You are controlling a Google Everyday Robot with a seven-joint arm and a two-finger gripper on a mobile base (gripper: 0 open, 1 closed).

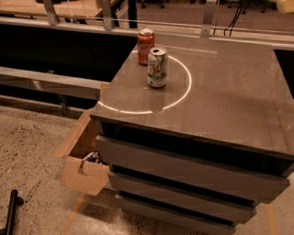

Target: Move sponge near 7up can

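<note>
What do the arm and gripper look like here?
Can't say: the gripper and arm are out of view. Visible are the 7up can, a red-orange can and the grey cabinet top. A pale sliver at the top-right edge is unidentifiable.

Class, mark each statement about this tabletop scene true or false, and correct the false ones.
1. The 7up can stands upright on the cabinet top. True.
2. The red-orange can lies on its side. False: it stands upright just behind the 7up can.
3. The sponge rests against the 7up can. False: no sponge shows on the top.
4. The gripper is out of view. True.
5. A cardboard box sits beside the cabinet. True.
</note>
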